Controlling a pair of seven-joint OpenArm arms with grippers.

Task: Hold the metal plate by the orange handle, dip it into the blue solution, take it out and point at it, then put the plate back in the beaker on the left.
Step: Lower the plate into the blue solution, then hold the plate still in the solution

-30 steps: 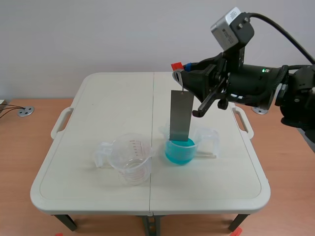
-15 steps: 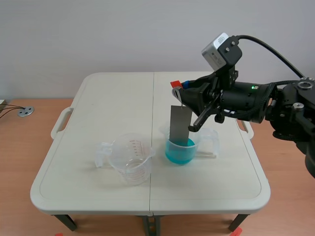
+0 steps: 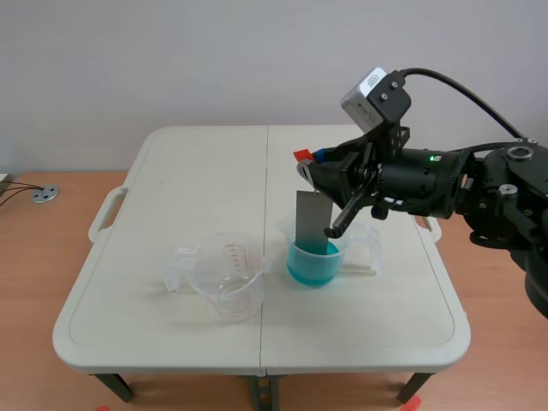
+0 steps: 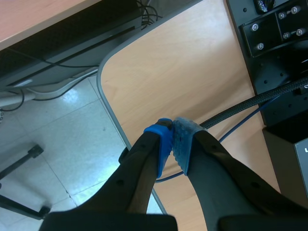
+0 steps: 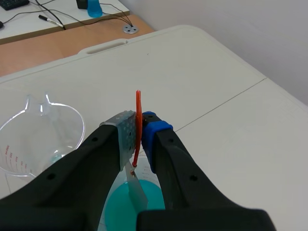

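My right gripper (image 3: 313, 159) (image 5: 138, 137) is shut on the thin orange handle (image 5: 138, 126) (image 3: 302, 155) of the grey metal plate (image 3: 312, 222). The plate hangs upright with its lower end inside the beaker of blue solution (image 3: 313, 262) (image 5: 126, 208). An empty clear beaker (image 3: 227, 278) (image 5: 38, 135) with red markings stands to the left of the blue one. My left gripper (image 4: 172, 144) is shut on nothing; the left wrist view shows it over a wooden desk edge and the floor, away from the white table (image 3: 171, 180). The left arm is absent from the scene view.
The white folding table has handles (image 3: 106, 213) at its sides. Both beakers stand near its middle front. A dark box and cables (image 4: 274, 91) lie on the wooden desk in the left wrist view.
My right gripper has come down with the plate, whose lower end has sunk deeper into the blue solution.
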